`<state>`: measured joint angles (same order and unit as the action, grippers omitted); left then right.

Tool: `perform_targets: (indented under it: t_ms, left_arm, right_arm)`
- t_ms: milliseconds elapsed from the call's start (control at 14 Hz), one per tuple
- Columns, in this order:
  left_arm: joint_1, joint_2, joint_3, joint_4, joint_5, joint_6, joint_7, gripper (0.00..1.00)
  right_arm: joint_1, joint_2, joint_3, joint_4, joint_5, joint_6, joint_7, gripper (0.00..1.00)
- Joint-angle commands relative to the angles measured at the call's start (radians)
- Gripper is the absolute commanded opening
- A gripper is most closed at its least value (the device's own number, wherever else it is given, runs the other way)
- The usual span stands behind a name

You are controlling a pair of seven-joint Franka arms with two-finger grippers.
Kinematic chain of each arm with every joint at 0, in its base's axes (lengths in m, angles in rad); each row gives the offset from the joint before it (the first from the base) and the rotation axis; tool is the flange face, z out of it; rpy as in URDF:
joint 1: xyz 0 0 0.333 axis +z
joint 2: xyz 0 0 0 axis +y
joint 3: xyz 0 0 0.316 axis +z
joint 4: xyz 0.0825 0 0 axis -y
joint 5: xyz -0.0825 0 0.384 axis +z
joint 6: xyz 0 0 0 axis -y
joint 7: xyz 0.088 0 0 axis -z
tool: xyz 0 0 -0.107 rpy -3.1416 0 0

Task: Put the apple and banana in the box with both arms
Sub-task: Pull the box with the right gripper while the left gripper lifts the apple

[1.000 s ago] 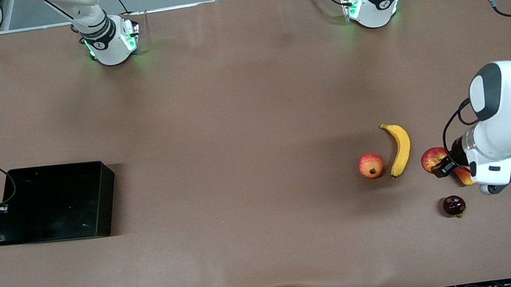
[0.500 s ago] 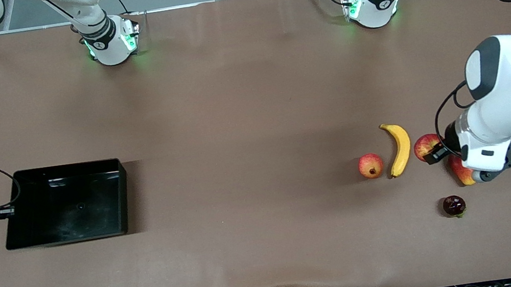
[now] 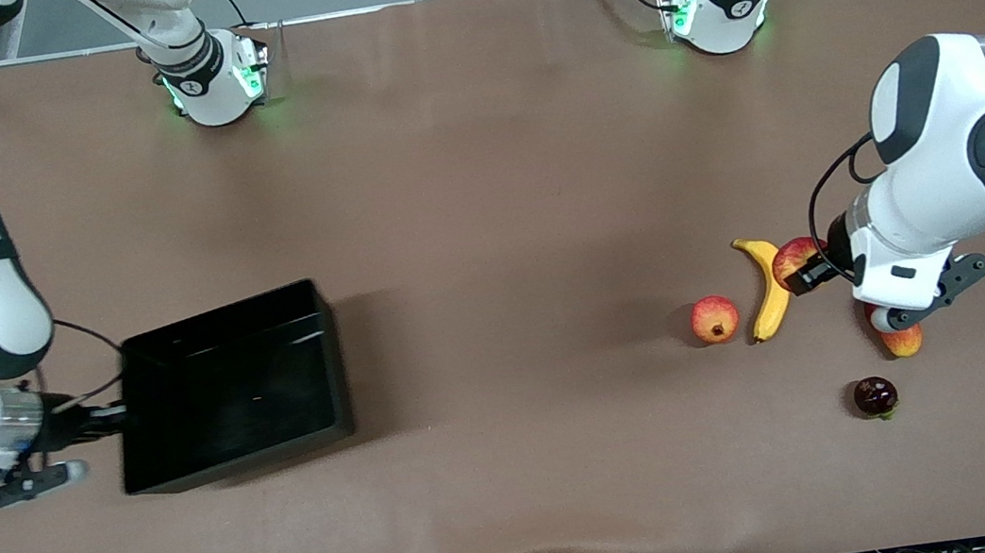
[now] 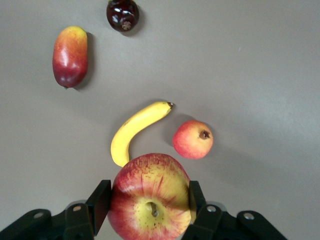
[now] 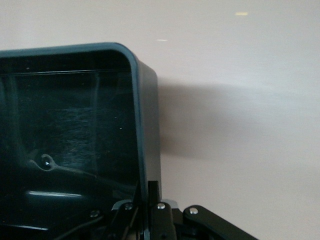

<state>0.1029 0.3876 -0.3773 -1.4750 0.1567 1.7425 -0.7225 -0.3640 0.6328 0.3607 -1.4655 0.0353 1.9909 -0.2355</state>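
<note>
Nearest the front camera, toward the left arm's end of the table, lies a small dark round fruit; a little farther from the camera, an oblong red-orange fruit rests on the brown table, partly covered by the left arm's wrist. Farther still, a round red-yellow fruit with a dark crown sits just beside the banana, which lies curved on the cloth with one tip toward the robots' bases. The left gripper is up in the air over the banana, its two fingers pinching the apple by its sides, the stem dimple turned toward the wrist camera. Toward the right arm's end of the table, the box, black and open-topped with nothing visible inside, is held up off the table, askew to the table edge; the right gripper has its fingers pressed together on the box's wall, the rim clamped between them
</note>
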Motion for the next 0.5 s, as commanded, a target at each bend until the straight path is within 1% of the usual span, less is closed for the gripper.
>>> perform_targets:
  t_ms: [0, 214, 429]
  left_arm:
    - [0.004, -0.030, -0.028, -0.024, 0.018, -0.023, -0.023, 0.00]
    - [0.004, -0.030, -0.051, -0.024, 0.015, -0.024, -0.046, 0.00]
    - [0.001, -0.021, -0.097, -0.024, 0.017, -0.023, -0.118, 0.00]
  right_arm:
    - [0.061, -0.028, 0.046, -0.027, 0.028, -0.067, 0.189, 0.00]
    - [0.193, -0.031, 0.046, -0.056, 0.028, -0.080, 0.350, 0.00]
    - [0.347, -0.051, 0.046, -0.079, 0.028, -0.070, 0.594, 0.00]
